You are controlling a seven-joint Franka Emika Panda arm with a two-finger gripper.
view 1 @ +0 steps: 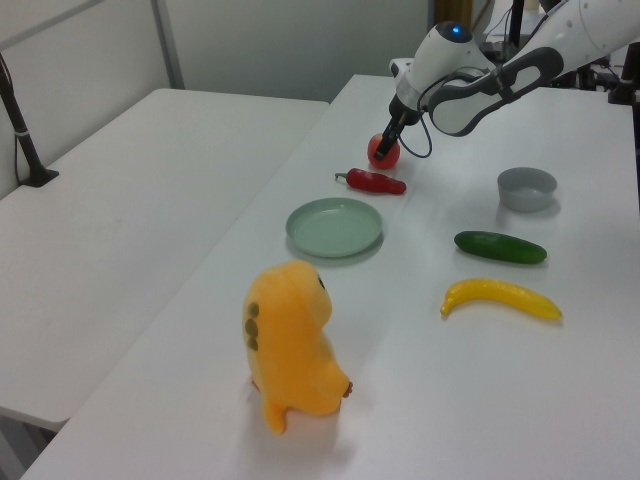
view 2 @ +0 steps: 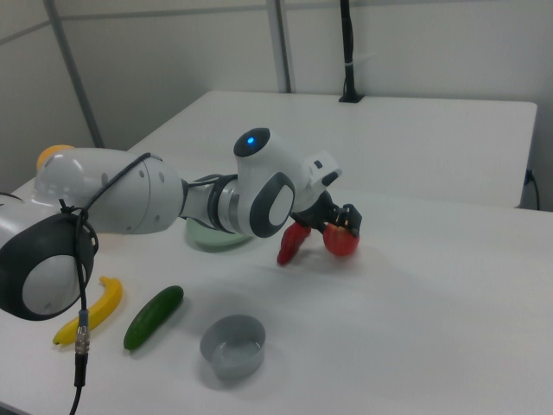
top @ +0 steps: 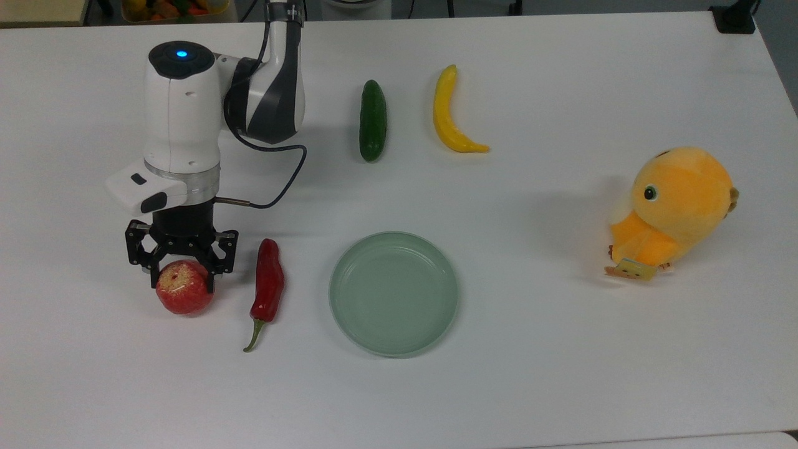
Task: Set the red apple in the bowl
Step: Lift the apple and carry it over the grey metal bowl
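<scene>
In the top view, the red apple [top: 185, 295] lies on the white bench [top: 561, 374] near its front left, with the gripper [top: 181, 282] set down over it, its fingers pinching the fruit from both sides. Just to the top view's right come the red chili pepper [top: 268, 284] and the pale green dish [top: 393, 293]. The grey bowl [view 1: 526, 187] stands farther off in the left view, well apart from the apple and beyond the cucumber [view 1: 500, 246].
</scene>
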